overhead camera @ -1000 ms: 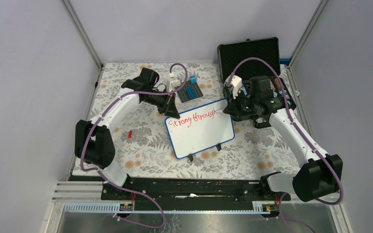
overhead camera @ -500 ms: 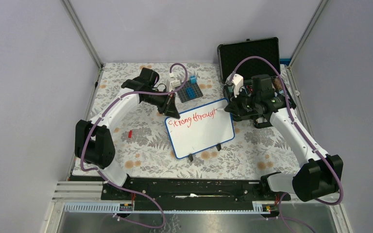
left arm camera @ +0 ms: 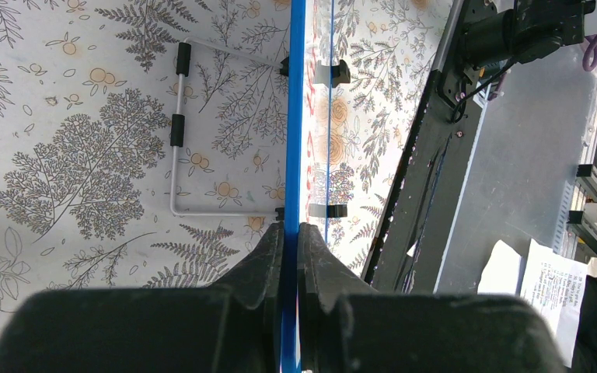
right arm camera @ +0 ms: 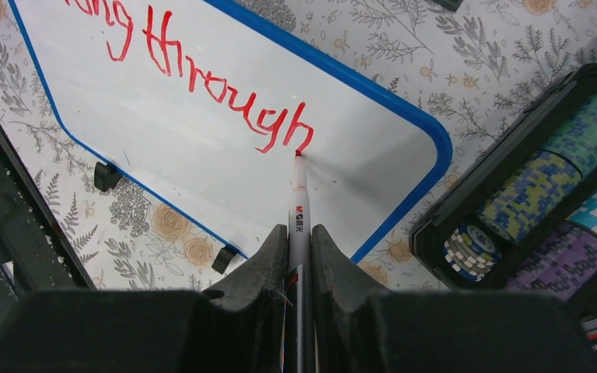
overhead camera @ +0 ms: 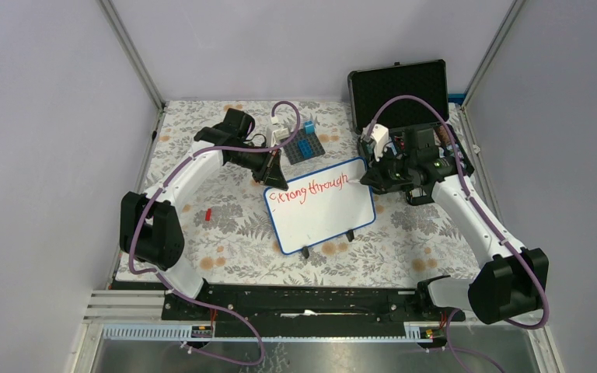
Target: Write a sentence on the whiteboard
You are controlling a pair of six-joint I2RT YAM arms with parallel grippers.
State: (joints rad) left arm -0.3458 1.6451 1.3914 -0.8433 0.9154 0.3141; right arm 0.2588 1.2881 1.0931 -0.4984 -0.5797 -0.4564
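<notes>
left gripper (left arm camera: 290,242) is pinching the whiteboard (overhead camera: 322,217) by its blue edge; right gripper (right arm camera: 298,235) is clamping a marker (right arm camera: 298,203), tip touching near the right rim, white room below.

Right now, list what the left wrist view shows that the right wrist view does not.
Left wrist only: the whiteboard seen edge-on, its blue rim clamped in the left end effector, and its wire stand. Right wrist only: the red writing ending in "through", the marker held in the right end effector with its tip at the last h, and poker chips in the black case. Both: the whiteboard and the floral tablecloth.
</notes>
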